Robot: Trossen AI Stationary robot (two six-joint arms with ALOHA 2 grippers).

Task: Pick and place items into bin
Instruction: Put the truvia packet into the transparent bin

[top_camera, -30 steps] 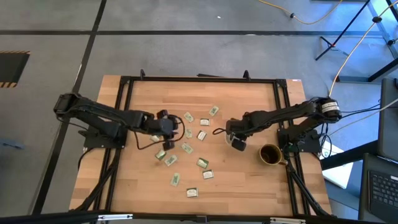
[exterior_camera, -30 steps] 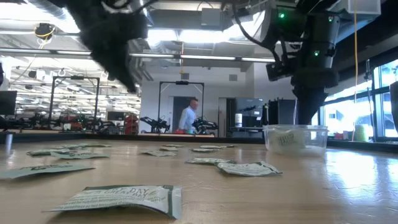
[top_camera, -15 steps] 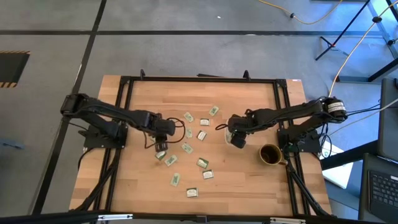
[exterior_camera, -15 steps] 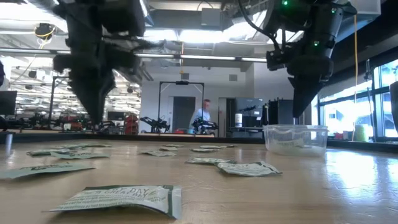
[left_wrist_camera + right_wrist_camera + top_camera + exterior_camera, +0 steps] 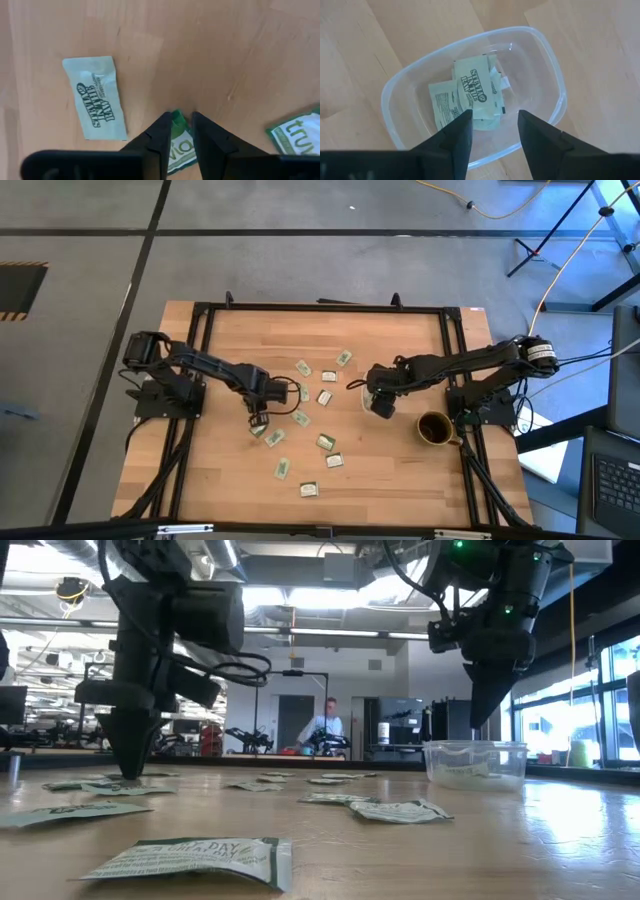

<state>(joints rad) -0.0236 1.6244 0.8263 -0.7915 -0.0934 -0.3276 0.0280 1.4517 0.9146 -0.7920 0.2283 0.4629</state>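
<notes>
- The bin (image 5: 382, 404) sat on the table (image 5: 400, 470), just left of the dark mug (image 5: 434, 428).
- It held a few pale packets (image 5: 472, 97).
- The right gripper (image 5: 494, 131) hung directly above the bin, fingers parted and empty.
- The left gripper (image 5: 181, 131) was well left of the bin, tips down at the tabletop.
- Its fingers straddled a green-edged packet (image 5: 178, 147) with a narrow gap; whether they gripped it could not be told.
- The other packets (image 5: 325, 442) lay scattered between that gripper and the bin.
- A person (image 5: 323, 725) stood in the room beyond.
</notes>
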